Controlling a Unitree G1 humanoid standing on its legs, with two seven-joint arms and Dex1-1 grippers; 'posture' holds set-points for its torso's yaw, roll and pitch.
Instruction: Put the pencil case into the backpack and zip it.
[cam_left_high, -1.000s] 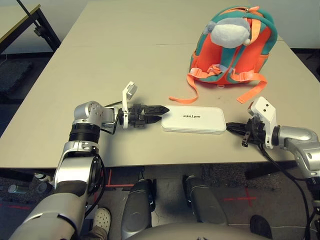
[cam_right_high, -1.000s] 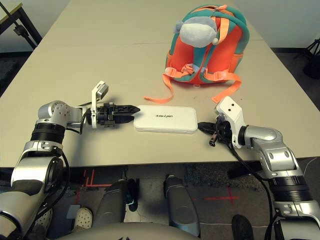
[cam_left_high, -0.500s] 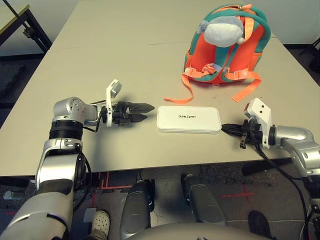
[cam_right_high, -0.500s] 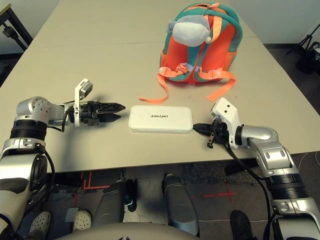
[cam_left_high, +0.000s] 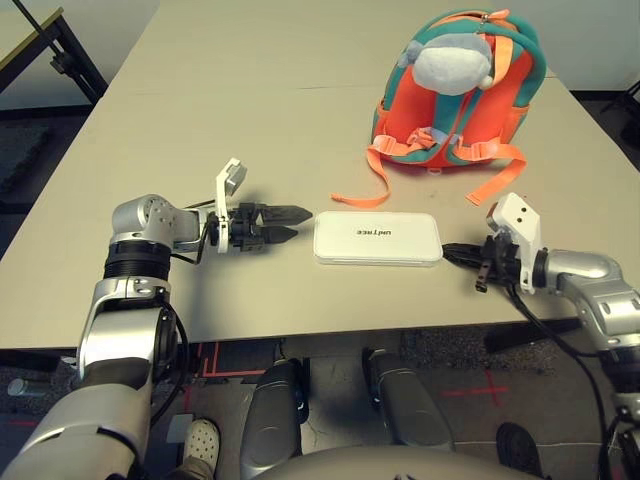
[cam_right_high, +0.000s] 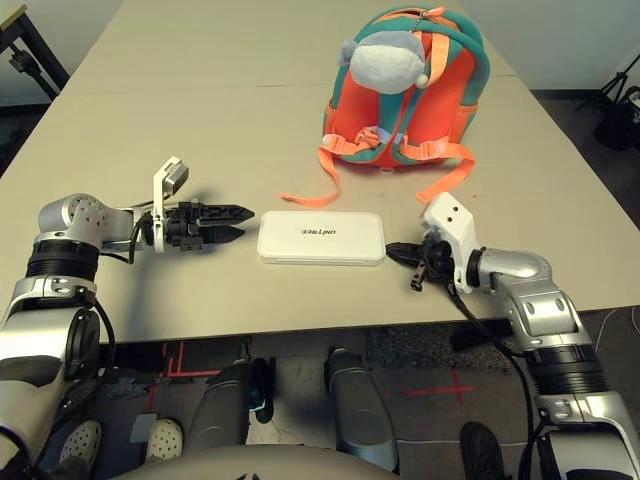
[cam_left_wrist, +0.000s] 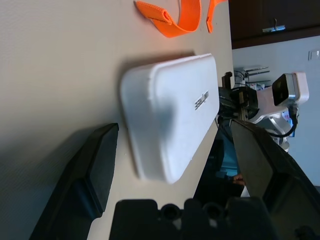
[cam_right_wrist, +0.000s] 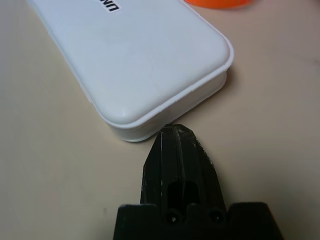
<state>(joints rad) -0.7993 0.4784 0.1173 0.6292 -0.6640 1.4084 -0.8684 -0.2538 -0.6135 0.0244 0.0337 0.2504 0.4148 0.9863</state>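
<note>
You've barely begun: the pencil case (cam_left_high: 378, 238) lies flat on the worktop (cam_left_high: 250, 120) before the backpack (cam_left_high: 455, 90). Your left gripper (cam_left_high: 295, 222) is spread, your right gripper (cam_right_wrist: 175, 131) pinched together at its end, holding nothing.

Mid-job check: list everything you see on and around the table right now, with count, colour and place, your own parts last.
pencil case: one, white, flat on the table near its front edge, between the two grippers.
backpack: one, orange with teal trim and a grey plush shape, standing behind the pencil case, orange straps trailing toward it.
table: one, beige.
second table: one, black-framed, far left corner.
left gripper: one, black fingers open, pointing at the case's left end, a small gap away.
right gripper: one, black fingers shut, tip at the case's right end.
</note>
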